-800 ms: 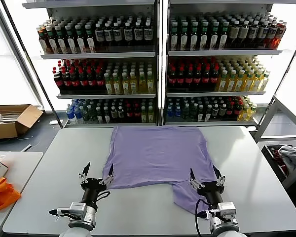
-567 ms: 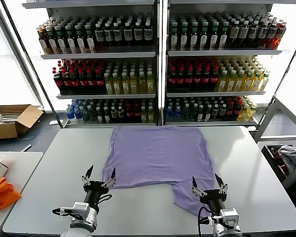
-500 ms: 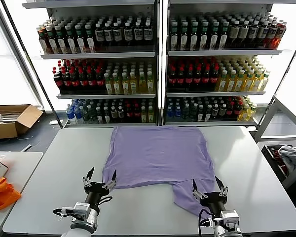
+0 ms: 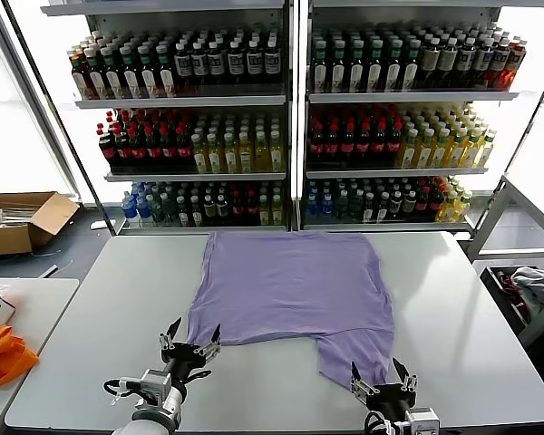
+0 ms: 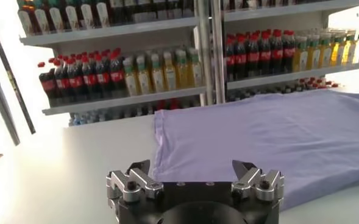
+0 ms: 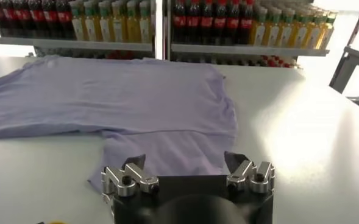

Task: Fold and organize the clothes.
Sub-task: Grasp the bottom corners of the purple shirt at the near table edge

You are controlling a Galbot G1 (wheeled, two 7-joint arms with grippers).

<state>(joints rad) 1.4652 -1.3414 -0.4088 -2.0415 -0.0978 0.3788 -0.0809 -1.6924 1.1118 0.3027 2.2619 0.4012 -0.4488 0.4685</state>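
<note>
The clothes are one lavender T-shirt [image 4: 290,285], plain side up, spread flat on the white table [image 4: 109,290]. A narrower flap [image 4: 355,353] of it reaches toward the front right. My left gripper [image 4: 195,332] stands open just off the shirt's front left corner, with nothing between its fingers. My right gripper [image 4: 375,370] is open at the tip of the flap, near the table's front edge. In the left wrist view the open gripper [image 5: 190,165] faces the shirt [image 5: 258,131]. In the right wrist view the open gripper [image 6: 184,159] faces the flap [image 6: 167,152].
Tall shelves of drink bottles [image 4: 290,118] stand behind the table. At the left are a cardboard box [image 4: 18,222] on the floor and an orange bag [image 4: 2,355] on a side table [image 4: 36,299]. A grey-white cloth bundle [image 4: 535,285] lies at the right.
Both grippers have drawn back toward the table's front edge, still open. The shirt has stayed flat where it lay.
</note>
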